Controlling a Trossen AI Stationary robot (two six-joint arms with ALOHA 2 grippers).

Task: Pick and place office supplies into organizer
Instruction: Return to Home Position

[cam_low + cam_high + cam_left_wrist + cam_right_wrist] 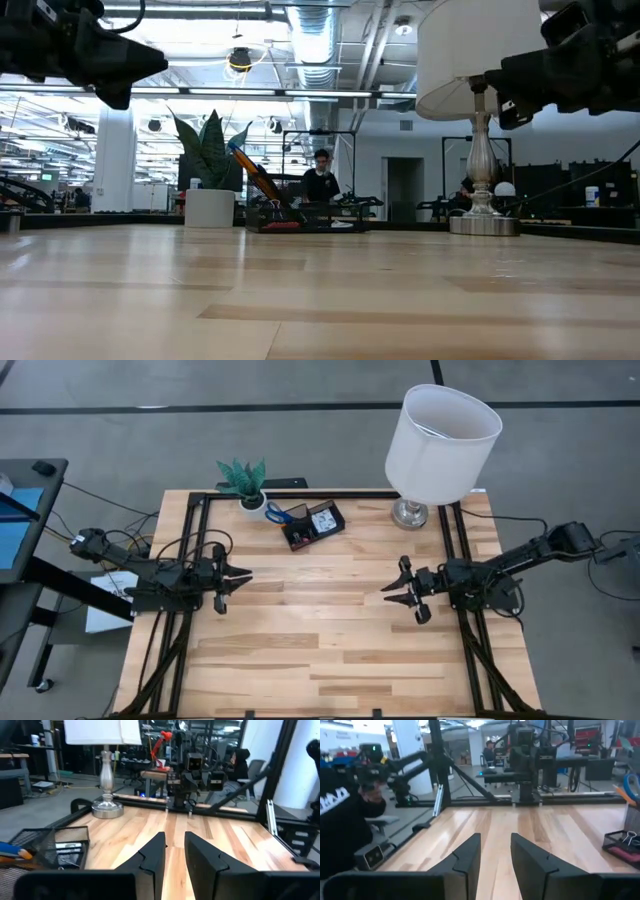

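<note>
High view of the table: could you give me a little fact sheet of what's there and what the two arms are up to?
Table: light wood
Organizer: black tray at the far edge, between plant and lamp
Inside it: blue-handled scissors, pale note pad
Plant: small, in a white pot
Lamp: white shade, metal base
Left gripper: open, empty, raised over the table's left side
Right gripper: open, empty, raised over the right side
Loose supplies outside the tray: none visible

Illumination: bright, even, from ceiling lights [240,60]. Table [330,650] uniformly lit; left gripper [245,573] and right gripper [388,590] cast faint soft shadows on it. White lampshade [443,430], 1 o'clock, is brightest.
</note>
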